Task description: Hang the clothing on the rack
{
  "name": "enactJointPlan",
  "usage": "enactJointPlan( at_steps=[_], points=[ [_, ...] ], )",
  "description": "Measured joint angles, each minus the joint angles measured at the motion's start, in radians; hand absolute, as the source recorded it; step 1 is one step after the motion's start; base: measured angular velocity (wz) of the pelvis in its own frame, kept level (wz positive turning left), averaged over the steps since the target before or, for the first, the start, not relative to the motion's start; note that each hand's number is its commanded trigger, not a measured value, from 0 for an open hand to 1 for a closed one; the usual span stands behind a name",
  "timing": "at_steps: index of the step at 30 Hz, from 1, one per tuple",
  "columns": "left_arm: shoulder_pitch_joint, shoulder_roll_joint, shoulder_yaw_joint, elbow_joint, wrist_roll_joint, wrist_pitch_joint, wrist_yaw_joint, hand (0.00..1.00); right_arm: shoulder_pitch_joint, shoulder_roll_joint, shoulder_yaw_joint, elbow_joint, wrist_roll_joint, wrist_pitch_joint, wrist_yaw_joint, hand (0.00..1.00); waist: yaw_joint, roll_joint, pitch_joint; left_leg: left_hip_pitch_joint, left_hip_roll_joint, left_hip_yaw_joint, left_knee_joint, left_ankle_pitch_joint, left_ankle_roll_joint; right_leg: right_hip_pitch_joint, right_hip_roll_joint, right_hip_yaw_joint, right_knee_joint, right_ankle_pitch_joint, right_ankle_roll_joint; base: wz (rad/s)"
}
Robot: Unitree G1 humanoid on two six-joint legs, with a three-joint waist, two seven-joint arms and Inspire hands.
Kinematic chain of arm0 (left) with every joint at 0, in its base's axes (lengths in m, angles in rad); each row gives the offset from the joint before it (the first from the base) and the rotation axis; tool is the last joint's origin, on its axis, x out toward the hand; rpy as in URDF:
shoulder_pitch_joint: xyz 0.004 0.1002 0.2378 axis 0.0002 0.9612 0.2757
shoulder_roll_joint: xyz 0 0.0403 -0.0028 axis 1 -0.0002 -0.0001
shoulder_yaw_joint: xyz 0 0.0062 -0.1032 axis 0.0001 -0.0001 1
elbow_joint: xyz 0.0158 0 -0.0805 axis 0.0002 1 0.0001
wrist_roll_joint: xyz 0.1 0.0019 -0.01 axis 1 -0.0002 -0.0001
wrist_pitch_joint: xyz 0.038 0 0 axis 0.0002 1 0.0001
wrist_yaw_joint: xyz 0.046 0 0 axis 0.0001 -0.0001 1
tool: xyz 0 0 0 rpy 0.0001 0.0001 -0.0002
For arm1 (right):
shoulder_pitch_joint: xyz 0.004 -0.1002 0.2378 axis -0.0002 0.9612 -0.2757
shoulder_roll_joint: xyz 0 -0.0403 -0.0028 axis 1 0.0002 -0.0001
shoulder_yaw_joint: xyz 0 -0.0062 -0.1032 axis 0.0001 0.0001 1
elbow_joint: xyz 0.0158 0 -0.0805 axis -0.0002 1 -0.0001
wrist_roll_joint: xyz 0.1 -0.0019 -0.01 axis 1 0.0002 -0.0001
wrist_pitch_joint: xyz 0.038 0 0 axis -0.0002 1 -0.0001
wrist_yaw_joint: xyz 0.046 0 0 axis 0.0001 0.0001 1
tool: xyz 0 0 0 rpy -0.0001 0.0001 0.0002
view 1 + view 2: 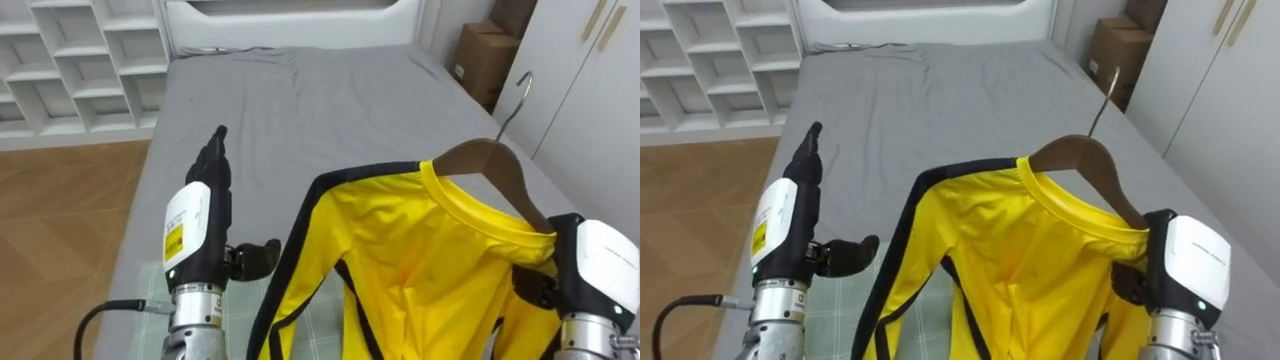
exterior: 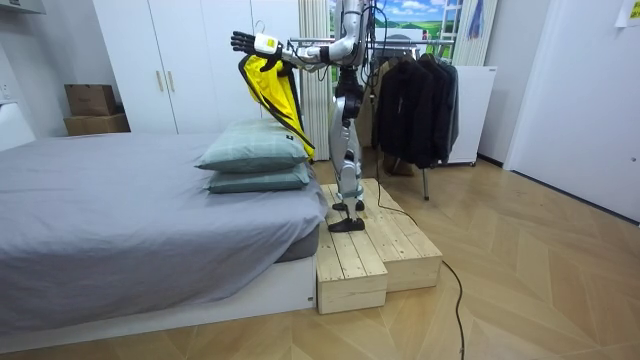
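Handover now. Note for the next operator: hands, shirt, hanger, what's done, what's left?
Left hand: open, fingers straight, held out over the bed, holding nothing.
Right hand: at the right end of the wooden hanger, raised; the shirt hides how it grips.
Yellow shirt: on the hanger, in the air above the pillows.
Robot stands on the wooden platform facing the bed; the clothes rack with dark garments is behind it.
Done: shirt on hanger. Left: turn to the rack and hook the hanger on its rail.
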Motion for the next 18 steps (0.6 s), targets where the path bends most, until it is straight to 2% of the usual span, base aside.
enactJointPlan(
  at_steps=[3, 8, 11, 14, 18],
  points=[
    [0.009, -0.004, 0.037, 0.000, -0.002, -0.004, 0.001, 0.00, 0.004, -0.001, -0.009, -0.010, -0.014, 0.000, -0.001, 1.00, -0.001, 0.001, -0.0002, 0.001, 0.000, 0.000, -0.002, 0.000, 0.000, 0.000, 0.000, 0.000, 0.001, 0.000, 0.000, 0.00],
    [0.046, -0.003, 0.111, 0.000, -0.043, -0.007, 0.008, 0.00, 0.024, -0.031, -0.010, -0.054, -0.040, -0.001, -0.008, 1.00, 0.001, 0.003, -0.0017, 0.008, 0.000, 0.000, -0.008, 0.000, 0.000, 0.002, 0.000, -0.006, 0.004, 0.000, 0.000, 0.00],
    [0.095, 0.000, 0.169, 0.003, -0.057, -0.014, 0.010, 0.00, 0.043, -0.042, -0.025, -0.082, -0.042, -0.001, -0.008, 1.00, 0.004, 0.002, -0.0020, 0.011, 0.000, 0.001, -0.010, 0.000, 0.000, 0.002, -0.001, -0.004, 0.004, 0.000, 0.000, 0.00],
    [0.133, -0.001, 0.222, 0.031, -0.128, -0.020, 0.014, 0.00, 0.102, -0.041, -0.060, -0.137, -0.042, -0.007, -0.008, 1.00, 0.018, 0.003, -0.0018, 0.024, 0.000, 0.000, -0.018, 0.000, 0.000, 0.013, 0.000, -0.004, 0.003, 0.000, 0.000, 0.00],
    [0.186, -0.001, 0.291, 0.094, -0.327, -0.068, 0.014, 0.00, 0.141, -0.041, -0.113, -0.186, -0.041, -0.044, -0.005, 1.00, 0.025, 0.008, -0.0005, 0.041, -0.002, -0.002, -0.025, 0.000, 0.000, 0.027, -0.001, -0.004, 0.003, 0.000, 0.000, 0.00]
  ],
)
